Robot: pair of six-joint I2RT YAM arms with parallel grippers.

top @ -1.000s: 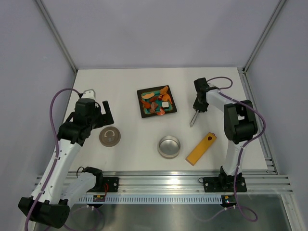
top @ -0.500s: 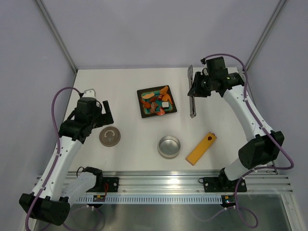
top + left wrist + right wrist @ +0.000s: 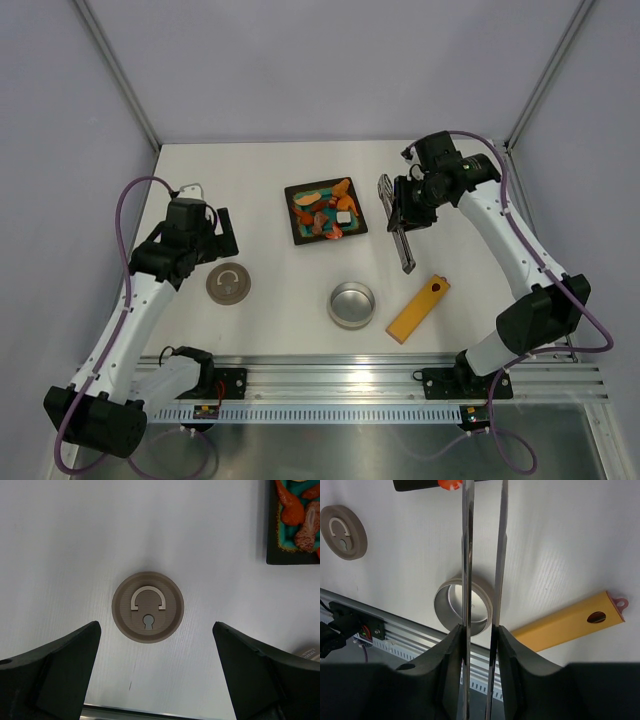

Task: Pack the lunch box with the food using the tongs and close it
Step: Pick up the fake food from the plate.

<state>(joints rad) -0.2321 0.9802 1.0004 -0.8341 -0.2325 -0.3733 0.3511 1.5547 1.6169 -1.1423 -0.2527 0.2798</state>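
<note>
My right gripper (image 3: 402, 208) is shut on the slim silver tongs (image 3: 399, 238), held off the table just right of the black plate (image 3: 296, 236). In the right wrist view the two tong arms (image 3: 466, 555) run up between the fingers (image 3: 445, 655) with a narrow gap, towards an orange piece (image 3: 451, 484). The food (image 3: 325, 210) lies on the plate. The round silver lunch box (image 3: 352, 304) stands open and empty, also seen behind the tongs (image 3: 451, 597). Its grey-brown lid (image 3: 228, 284) lies flat on the left. My left gripper (image 3: 155, 625) hangs open above the lid (image 3: 148, 607).
A long yellow-orange bar (image 3: 418, 308) lies right of the lunch box, also in the right wrist view (image 3: 567, 622). The metal rail (image 3: 340, 380) runs along the table's near edge. Grey walls close in the back and sides.
My right arm has reached out and carried the tongs up, then slightly left towards the plate; the tong arms have spread a little. The left gripper has crept closer over the lid.
</note>
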